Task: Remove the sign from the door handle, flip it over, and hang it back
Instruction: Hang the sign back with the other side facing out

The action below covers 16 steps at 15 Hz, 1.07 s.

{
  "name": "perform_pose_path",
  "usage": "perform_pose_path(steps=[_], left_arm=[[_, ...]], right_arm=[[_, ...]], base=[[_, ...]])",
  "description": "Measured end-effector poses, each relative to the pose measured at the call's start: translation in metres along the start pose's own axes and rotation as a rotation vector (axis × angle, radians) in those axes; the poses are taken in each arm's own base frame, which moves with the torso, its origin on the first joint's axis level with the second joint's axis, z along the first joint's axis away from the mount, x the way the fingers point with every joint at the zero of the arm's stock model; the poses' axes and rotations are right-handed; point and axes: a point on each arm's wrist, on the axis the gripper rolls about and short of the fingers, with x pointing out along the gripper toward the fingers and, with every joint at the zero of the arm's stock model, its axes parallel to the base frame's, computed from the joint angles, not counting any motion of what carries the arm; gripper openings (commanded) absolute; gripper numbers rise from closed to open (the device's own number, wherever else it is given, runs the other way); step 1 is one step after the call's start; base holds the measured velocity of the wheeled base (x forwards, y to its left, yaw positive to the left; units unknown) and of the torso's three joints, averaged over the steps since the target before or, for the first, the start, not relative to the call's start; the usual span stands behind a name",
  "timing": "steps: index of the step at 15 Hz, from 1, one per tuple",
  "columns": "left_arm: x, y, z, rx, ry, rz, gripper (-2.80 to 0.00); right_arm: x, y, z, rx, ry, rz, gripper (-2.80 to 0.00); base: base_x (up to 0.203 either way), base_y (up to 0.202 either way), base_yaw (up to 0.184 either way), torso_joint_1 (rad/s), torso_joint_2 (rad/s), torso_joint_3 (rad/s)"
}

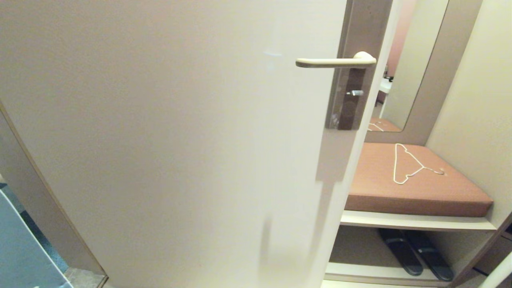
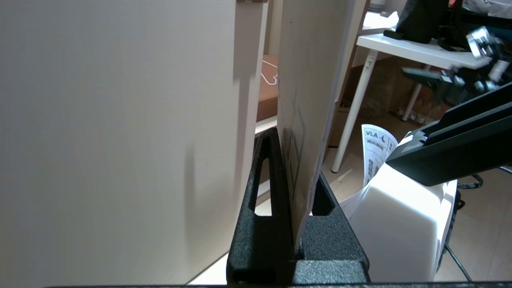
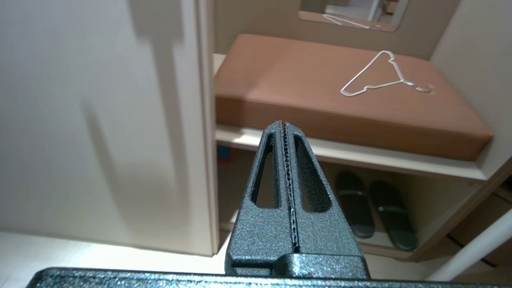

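The door handle (image 1: 332,62), a slim cream lever on a brownish-grey plate (image 1: 348,108), sticks out bare from the pale door (image 1: 160,140); nothing hangs on it. The sign (image 2: 308,80) shows only in the left wrist view, nearly edge-on, a pale card with faint dark print rising between the black fingers. My left gripper (image 2: 294,156) is shut on its lower end, close beside the door face. In the right wrist view my right gripper (image 3: 283,124) is shut with nothing in it, low by the door's edge and pointing toward the bench. Neither gripper appears in the head view.
Right of the door, a brown cushioned bench (image 1: 416,188) carries a thin white wire hanger (image 1: 408,164), with black slippers (image 1: 416,252) on the shelf below and a mirror (image 1: 404,80) behind. A white table (image 2: 420,50) and the robot's white body (image 2: 404,224) show in the left wrist view.
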Motion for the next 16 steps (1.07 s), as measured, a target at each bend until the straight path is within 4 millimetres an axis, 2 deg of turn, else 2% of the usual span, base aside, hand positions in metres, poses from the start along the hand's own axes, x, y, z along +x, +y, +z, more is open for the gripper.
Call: perform_pose_path(steps=[3, 8, 12, 16], left_arm=[[0.0, 0.0, 0.002, -0.005, -0.007, 0.004, -2.8], [0.012, 0.006, 0.022, -0.017, -0.014, 0.003, -2.8], [0.035, 0.023, 0.042, -0.002, -0.032, 0.007, -2.8], [0.063, 0.05, 0.063, 0.025, -0.053, 0.049, -2.8]], right_arm=[[-0.016, 0.002, -0.02, 0.002, 0.045, 0.023, -2.8], [-0.021, 0.002, -0.022, 0.003, -0.011, 0.019, -2.8], [-0.021, 0.002, -0.022, 0.005, -0.016, 0.019, -2.8], [-0.021, 0.002, -0.022, 0.005, -0.02, 0.018, -2.8]], base=[[0.0, 0.0, 0.0, 0.0, 0.0, 0.0], [0.0, 0.0, 0.0, 0.0, 0.0, 0.0], [0.0, 0.0, 0.0, 0.0, 0.0, 0.0], [0.0, 0.0, 0.0, 0.0, 0.0, 0.0]])
